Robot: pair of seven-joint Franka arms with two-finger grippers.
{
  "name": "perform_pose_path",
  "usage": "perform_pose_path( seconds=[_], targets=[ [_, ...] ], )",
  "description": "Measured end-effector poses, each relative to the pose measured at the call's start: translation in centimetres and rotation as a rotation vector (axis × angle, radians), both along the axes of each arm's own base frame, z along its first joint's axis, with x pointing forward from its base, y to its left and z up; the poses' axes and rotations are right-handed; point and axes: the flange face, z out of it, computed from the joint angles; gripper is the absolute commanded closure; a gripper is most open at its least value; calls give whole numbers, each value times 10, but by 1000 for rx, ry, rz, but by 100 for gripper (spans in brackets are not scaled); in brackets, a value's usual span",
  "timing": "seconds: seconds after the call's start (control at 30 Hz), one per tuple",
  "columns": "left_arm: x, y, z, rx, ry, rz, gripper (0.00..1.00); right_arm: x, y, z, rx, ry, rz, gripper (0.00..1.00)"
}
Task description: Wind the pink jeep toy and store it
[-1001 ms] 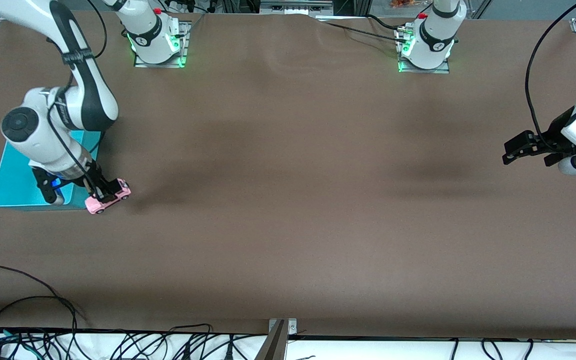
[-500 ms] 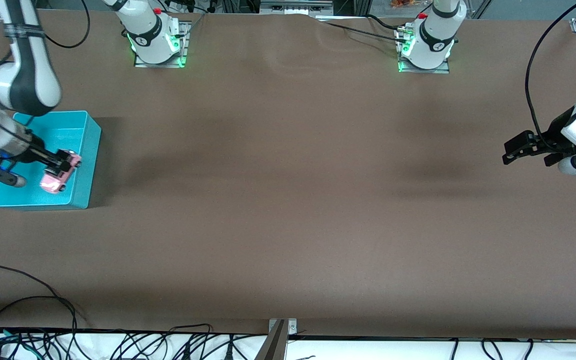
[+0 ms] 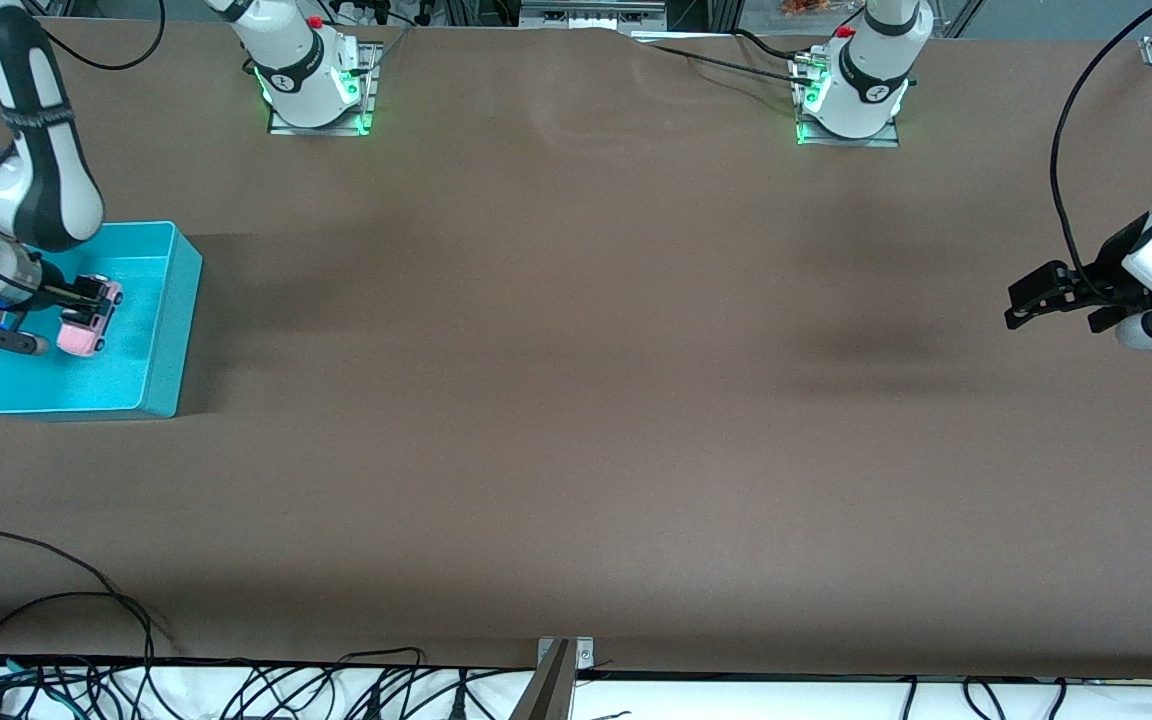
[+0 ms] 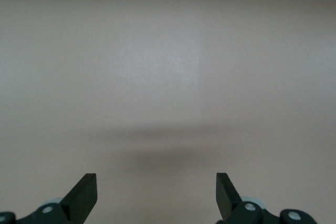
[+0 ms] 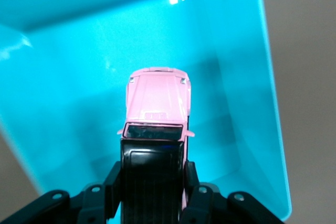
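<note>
The pink jeep toy (image 3: 89,317) is held up in the air by the right gripper (image 3: 83,298), over the inside of the turquoise bin (image 3: 162,340). The right gripper is closed on the toy's black roof part, with one finger on each side, as is seen in the right wrist view (image 5: 156,182). The toy is probably held by the roof so that its wheels are kept free and it can be let down flat. It is kept over the middle of the bin (image 5: 247,103), likely so that it does not hit a wall when it is let go. It cannot be told from the pictures if the toy has been wound. The storing step looks almost done, and only the letting go seems to be left. The bin is set on the brown tabletop (image 3: 576,400) at the right arm's end. The left gripper (image 3: 1041,295) is kept waiting over the bare tabletop at the left arm's end, well apart from the bin, with its fingers (image 4: 84,195) spread wide and nothing between them. No writing or brand can be read on the toy or the bin.
</note>
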Motion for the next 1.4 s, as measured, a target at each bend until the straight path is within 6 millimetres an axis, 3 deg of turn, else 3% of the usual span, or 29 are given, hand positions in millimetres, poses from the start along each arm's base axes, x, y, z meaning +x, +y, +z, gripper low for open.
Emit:
perform_pose_path(
  seconds=[0.23, 0.73, 0.83, 0.9, 1.07, 1.13, 1.4],
  targets=[
    [0, 0, 0, 0, 0, 0, 0, -5, -9, -38, -6, 35, -4, 100],
    [0, 0, 0, 0, 0, 0, 0, -13, -31, -39, -8, 30, -39, 100],
    [0, 0, 0, 0, 0, 0, 0, -15, -34, -39, -8, 30, -45, 72],
    [0, 0, 0, 0, 0, 0, 0, -16, -36, -39, -8, 30, -49, 46],
    [0, 0, 0, 0, 0, 0, 0, -18, -38, -42, -7, 35, -53, 20],
    [0, 0, 0, 0, 0, 0, 0, -18, -39, -46, -8, 35, -53, 2],
    [0, 0, 0, 0, 0, 0, 0, -18, -40, -49, -11, 29, -51, 0]
  ],
)
